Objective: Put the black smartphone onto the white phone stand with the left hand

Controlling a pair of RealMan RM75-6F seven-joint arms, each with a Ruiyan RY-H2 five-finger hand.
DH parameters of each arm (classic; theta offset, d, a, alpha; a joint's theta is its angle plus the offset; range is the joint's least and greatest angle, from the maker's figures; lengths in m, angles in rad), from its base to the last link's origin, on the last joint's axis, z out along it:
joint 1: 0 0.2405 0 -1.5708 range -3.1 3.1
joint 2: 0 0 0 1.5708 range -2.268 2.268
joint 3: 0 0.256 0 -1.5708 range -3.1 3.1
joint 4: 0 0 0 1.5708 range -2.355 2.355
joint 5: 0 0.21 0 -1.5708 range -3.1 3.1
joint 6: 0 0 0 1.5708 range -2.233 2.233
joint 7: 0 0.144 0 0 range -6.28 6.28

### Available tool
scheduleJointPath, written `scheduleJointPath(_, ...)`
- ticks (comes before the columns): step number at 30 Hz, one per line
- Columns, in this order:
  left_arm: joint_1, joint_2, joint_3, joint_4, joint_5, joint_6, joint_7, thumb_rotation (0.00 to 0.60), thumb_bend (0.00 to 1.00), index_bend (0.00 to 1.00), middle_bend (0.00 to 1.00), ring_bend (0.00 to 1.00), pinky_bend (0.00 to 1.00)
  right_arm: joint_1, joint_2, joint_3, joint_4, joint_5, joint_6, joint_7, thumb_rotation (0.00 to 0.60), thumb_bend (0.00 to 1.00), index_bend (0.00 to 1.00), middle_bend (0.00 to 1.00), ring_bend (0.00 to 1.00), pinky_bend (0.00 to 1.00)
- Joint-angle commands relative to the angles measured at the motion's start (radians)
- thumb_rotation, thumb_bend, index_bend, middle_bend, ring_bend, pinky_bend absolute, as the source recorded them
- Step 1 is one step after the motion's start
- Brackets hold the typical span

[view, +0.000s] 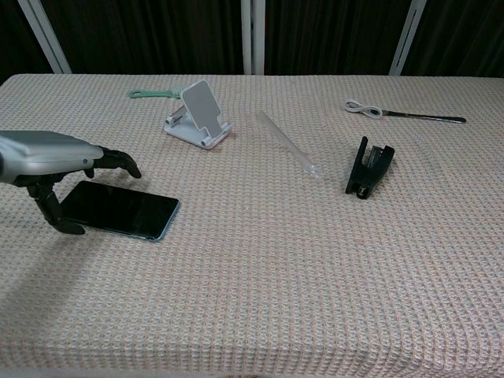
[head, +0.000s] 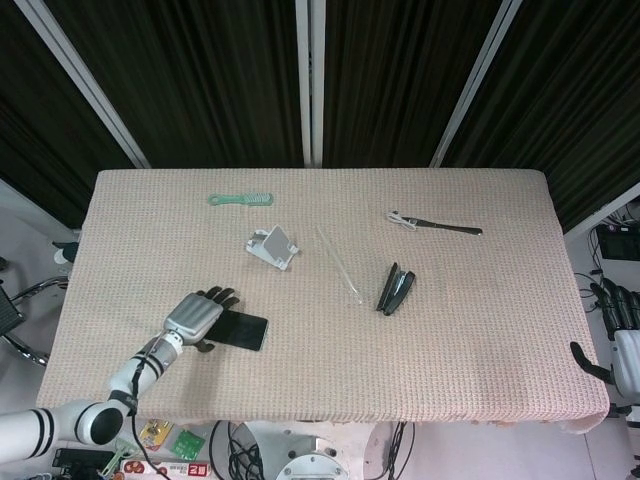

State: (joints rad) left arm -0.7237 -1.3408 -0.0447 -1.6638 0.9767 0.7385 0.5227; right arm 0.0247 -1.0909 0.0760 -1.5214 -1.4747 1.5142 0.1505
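Observation:
The black smartphone (head: 240, 329) (view: 122, 209) lies flat on the woven tablecloth at the front left. My left hand (head: 196, 315) (view: 49, 161) hovers over its left end with the fingers spread above the screen and the thumb (view: 52, 211) down beside the near edge; nothing is held. The white phone stand (head: 273, 247) (view: 198, 114) sits empty further back, to the right of the hand. My right hand (head: 618, 334) hangs off the table's right edge with its fingers apart, holding nothing.
A green comb (head: 241, 199) lies behind the stand. A clear tube (head: 340, 265), a black stapler (head: 395, 289) and a black-handled tool (head: 436, 225) lie right of centre. The table's front edge (head: 320, 418) is close to the phone.

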Motion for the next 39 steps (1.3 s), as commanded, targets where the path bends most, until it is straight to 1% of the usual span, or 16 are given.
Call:
scheduleJointPath(1,-0.011,-0.01,0.006,-0.008,-0.022,0.001,-0.014,0.6,0.17,0.13,0.05,0.06,0.23,0.0,-0.001,0.0,0.004,0.002,-0.002,0.002,0.6,0.21,0.0,0.0,0.0,0.0)
scheduleJointPath(7,-0.017,-0.032,0.001,0.011,0.001,0.015,-0.068,0.6,0.2,0.14,0.07,0.06,0.23,-0.002,0.0,0.001,0.012,0.008,-0.005,0.01,0.6,0.21,0.0,0.0,0.0,0.0)
scheduleJointPath(10,-0.022,-0.035,0.008,0.024,0.015,0.02,-0.075,0.6,0.21,0.15,0.07,0.06,0.23,-0.003,-0.001,0.002,0.015,0.012,-0.008,0.011,0.6,0.21,0.0,0.0,0.0,0.0)
scheduleJointPath(13,-0.026,-0.037,0.015,0.031,0.005,0.019,-0.078,0.6,0.21,0.16,0.08,0.06,0.23,-0.002,-0.002,0.002,0.014,0.015,-0.014,0.01,0.6,0.21,0.0,0.0,0.0,0.0)
scheduleJointPath(28,-0.05,-0.028,0.052,0.033,-0.047,0.026,-0.064,0.6,0.22,0.16,0.08,0.06,0.23,0.0,-0.004,0.002,0.01,0.019,-0.024,0.001,0.6,0.21,0.0,0.0,0.0,0.0)
scheduleJointPath(39,-0.056,-0.033,0.071,0.044,-0.066,0.068,-0.03,0.6,0.22,0.21,0.08,0.06,0.23,-0.001,-0.003,0.002,0.009,0.019,-0.025,-0.003,0.6,0.21,0.0,0.0,0.0,0.0)
